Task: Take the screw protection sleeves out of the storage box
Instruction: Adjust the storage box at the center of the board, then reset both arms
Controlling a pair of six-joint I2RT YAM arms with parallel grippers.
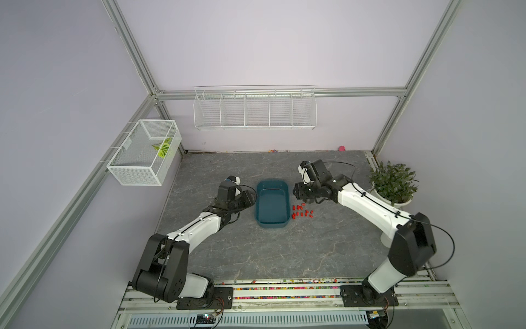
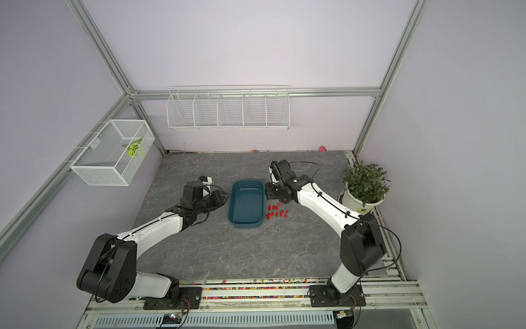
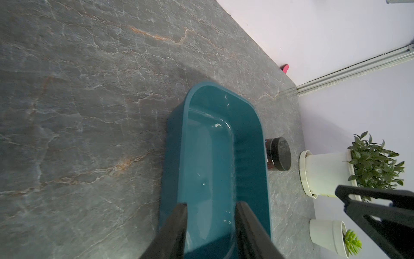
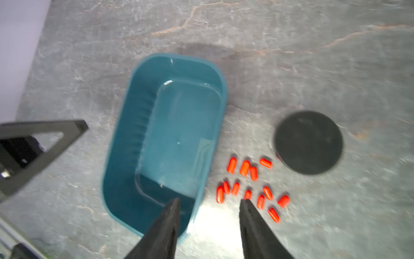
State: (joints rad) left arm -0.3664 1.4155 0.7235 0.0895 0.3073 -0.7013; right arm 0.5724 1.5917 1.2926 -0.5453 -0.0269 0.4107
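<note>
My left fingers stand partly open, with a clear gap between the two tips and nothing in it. In the left wrist view they frame the near end of the storage box, and only its smooth teal floor shows between them. One finger overlaps the box's outer wall in that view; I cannot tell whether it touches the rim. In both top views these fingers sit just beside the box's left long wall.

My right fingers are apart too, about as wide, and grip nothing. The right wrist view is smeared, but it shows one tip over the inside of the box near a corner. The other tip is over the bench, at the edge of the screw protection sleeves. That tip looks just beside one sleeve; I cannot judge contact. In both top views these fingers are by the box's far right corner.

The box stands flat on the bench between my two arms, its inside bare teal. The sleeves, about a dozen, lie loose on the bench in a small scatter just beside the box's right long wall. They are between the box and a black round canister. A potted plant stands well apart, at my right edge of the bench.
</note>
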